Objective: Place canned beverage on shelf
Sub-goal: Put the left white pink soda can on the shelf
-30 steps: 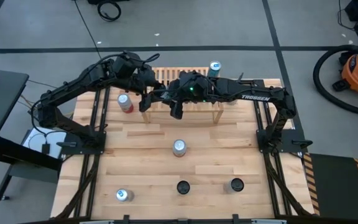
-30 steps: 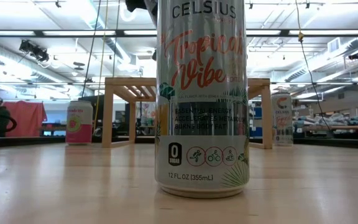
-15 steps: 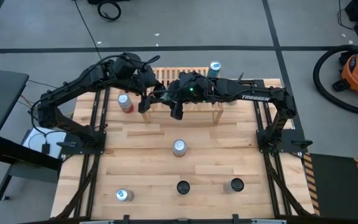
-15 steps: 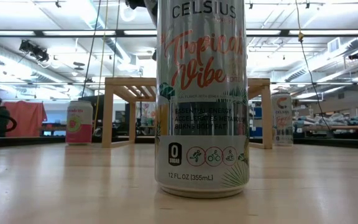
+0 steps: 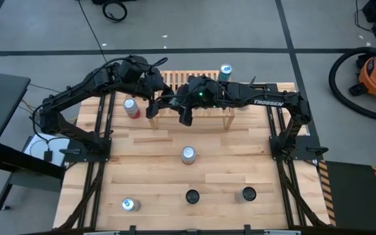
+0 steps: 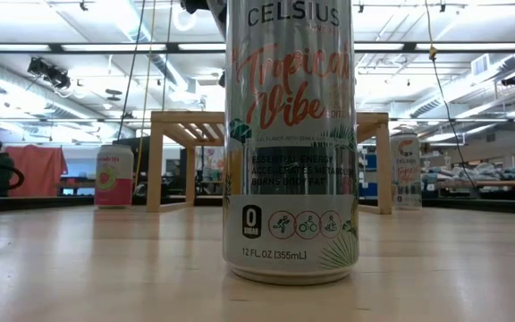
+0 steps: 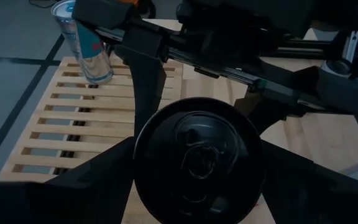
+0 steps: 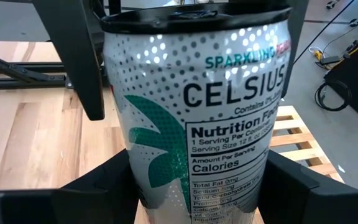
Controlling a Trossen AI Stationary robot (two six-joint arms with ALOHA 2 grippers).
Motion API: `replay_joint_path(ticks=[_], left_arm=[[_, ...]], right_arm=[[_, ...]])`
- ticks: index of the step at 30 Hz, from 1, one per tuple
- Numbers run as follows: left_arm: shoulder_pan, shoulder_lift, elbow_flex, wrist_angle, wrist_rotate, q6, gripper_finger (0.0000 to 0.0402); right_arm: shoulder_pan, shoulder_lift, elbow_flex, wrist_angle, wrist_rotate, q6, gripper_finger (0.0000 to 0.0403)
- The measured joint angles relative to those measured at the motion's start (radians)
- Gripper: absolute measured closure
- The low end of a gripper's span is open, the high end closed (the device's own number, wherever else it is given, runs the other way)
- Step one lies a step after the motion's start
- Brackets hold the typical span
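While I'm hovering the dark-topped can (image 7: 197, 158) over the shelf (image 5: 172, 81), right gripper (image 8: 197, 186) clamping it, left gripper's (image 7: 194, 186) jaws look wide; I'm holding it still, keeping it upright.

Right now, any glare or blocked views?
Low view: the Tropical Vibe can fills the centre, hiding much of the shelf. Right wrist view: light glints on the Celsius can. Left wrist view: a dark can top crowds the foreground.
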State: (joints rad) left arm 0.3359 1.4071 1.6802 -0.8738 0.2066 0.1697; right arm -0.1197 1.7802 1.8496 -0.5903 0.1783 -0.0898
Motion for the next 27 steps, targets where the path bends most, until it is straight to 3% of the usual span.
replay_joint_path(ticks=[14, 27], left_arm=[[0.003, 0.0, 0.0, 0.009, -0.146, 0.084, 0.0092], [0.009, -0.001, 0.0, 0.008, -0.159, 0.028, 0.0089]], right_arm=[[0.0, 0.0, 0.0, -0.001, 0.024, -0.008, 0.0151], [0.0, 0.0, 0.0, 0.015, 0.054, -0.025, 0.0151]])
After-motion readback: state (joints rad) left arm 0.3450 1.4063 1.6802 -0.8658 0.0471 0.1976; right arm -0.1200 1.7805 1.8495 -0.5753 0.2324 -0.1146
